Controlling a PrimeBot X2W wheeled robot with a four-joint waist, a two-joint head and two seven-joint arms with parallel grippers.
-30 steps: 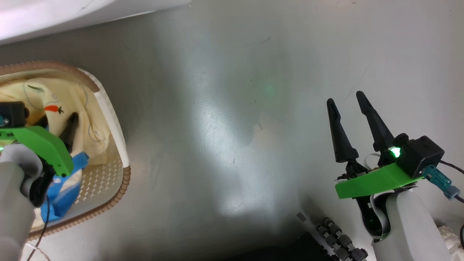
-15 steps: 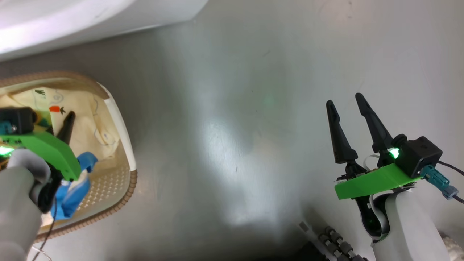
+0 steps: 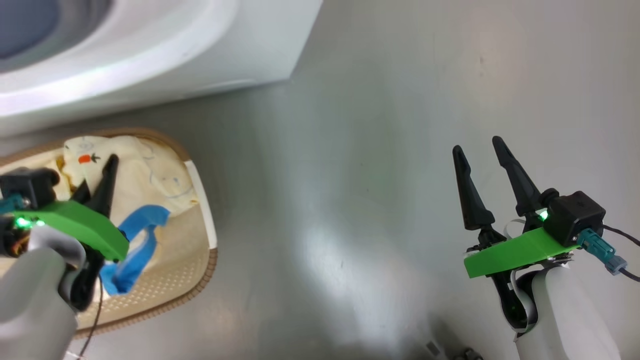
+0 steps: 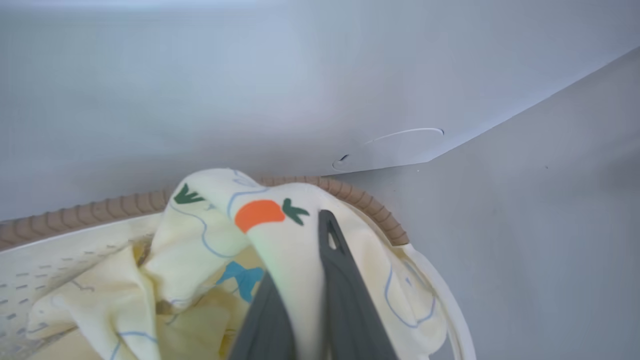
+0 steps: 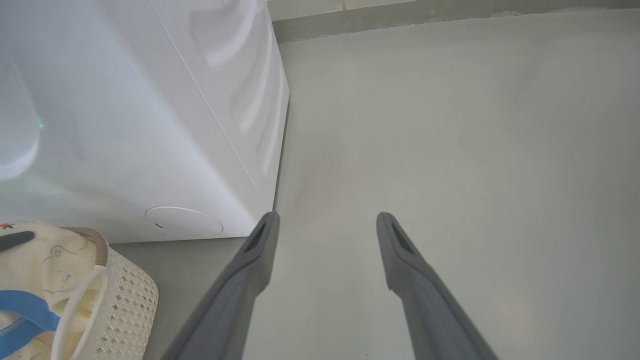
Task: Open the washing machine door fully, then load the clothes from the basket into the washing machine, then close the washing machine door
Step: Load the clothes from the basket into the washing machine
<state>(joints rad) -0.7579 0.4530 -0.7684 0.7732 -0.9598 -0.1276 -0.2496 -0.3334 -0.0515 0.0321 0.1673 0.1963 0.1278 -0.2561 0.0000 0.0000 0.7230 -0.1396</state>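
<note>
The cream-white basket (image 3: 202, 200) with a brown rim stands on the floor in front of the white washing machine (image 3: 240, 45). My left gripper (image 3: 106, 167) is shut on a cream-yellow garment (image 3: 150, 172) with a carrot print and blue trim (image 3: 135, 240). The cloth is bunched up above the basket rim (image 4: 372, 205). In the left wrist view the gripper (image 4: 300, 250) pinches the fabric (image 4: 210, 220) between its fingers. My right gripper (image 3: 477, 146) hangs open over bare floor, far right of the basket. The washing machine door is partly in view.
The machine's lower front (image 5: 125, 150) carries a round flap (image 5: 184, 221) just behind the basket (image 5: 127, 305). Grey floor (image 3: 340, 175) stretches between the two arms. The right gripper (image 5: 327, 218) points along the machine's side corner.
My left gripper has shut on the garment and raised it in the basket. The head camera has tilted up, so more of the machine shows. The right arm has risen a little.
</note>
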